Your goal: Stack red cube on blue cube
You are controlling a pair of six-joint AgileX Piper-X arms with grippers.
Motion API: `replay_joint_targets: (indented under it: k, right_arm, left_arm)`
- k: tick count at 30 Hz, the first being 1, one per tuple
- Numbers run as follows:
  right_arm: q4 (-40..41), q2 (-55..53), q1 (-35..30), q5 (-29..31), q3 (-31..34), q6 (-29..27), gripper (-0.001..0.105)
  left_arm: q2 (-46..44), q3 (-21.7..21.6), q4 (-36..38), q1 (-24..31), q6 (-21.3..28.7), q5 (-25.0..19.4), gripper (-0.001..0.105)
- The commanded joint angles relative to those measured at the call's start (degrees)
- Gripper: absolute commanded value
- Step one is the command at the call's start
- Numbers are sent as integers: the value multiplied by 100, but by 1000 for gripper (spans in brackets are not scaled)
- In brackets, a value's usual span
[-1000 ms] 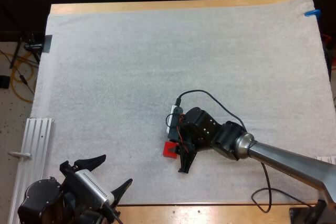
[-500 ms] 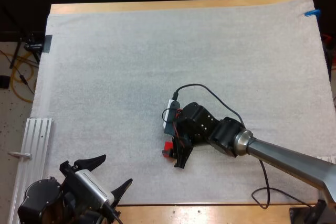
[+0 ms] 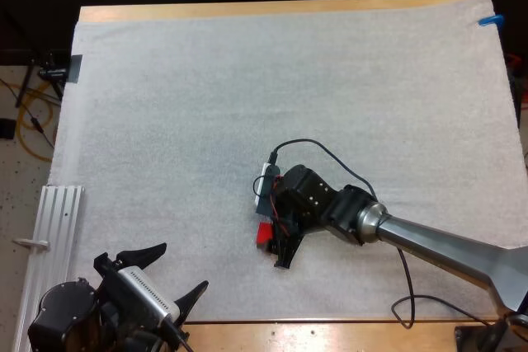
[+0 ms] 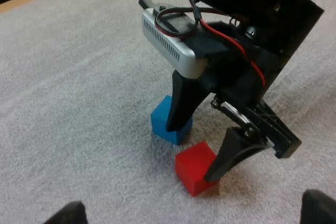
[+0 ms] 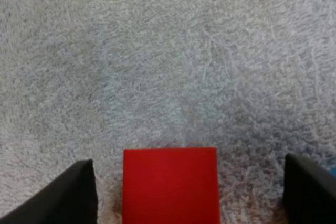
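Jaws apart on both: the right gripper (image 4: 195, 149) straddles the red cube (image 5: 170, 182), partly hiding the blue cube (image 4: 160, 121); left gripper (image 3: 181, 266) well apart.

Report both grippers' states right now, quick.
Left gripper: open, holding nothing.
Right gripper: open, one finger on each side of the red cube, not gripping it.

Clear across the upper frame of the mat (image 3: 206, 80); blocked at lower centre by right gripper (image 4: 195, 149) straddling red cube (image 4: 197, 167), blue cube (image 4: 161, 121) just beside.
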Motion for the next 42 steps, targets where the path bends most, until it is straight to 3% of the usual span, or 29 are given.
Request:
replay_joint_targets:
  k: [1,8,20,22,27,30,35,42]
  right_arm:
    - [-7,12,-7,-94,-38,-55,70]
    - [-49,212,-7,-222,-38,-32,52]
    - [-206,519,-7,-173,-38,-46,52]
    - [-208,578,-7,-153,-38,-46,48]
    - [-208,524,-7,-51,-56,79,15]
    - [-151,319,-7,146,-71,80,6]
    - [-4,-297,-7,198,-71,90,7]
    - [313,-861,-151,890,-166,357,7]
  left_arm:
    - [10,-37,1,-23,33,-54,76]
    - [10,-37,1,-23,33,-54,76]
    - [10,-37,1,-23,33,-54,76]
    - [10,-37,1,-23,33,-54,76]
    - [10,-37,1,-23,33,-54,76]
    - [10,-37,1,-23,33,-54,76]
    - [10,-37,1,-23,33,-54,76]
    - [10,-37,1,-23,33,-54,76]
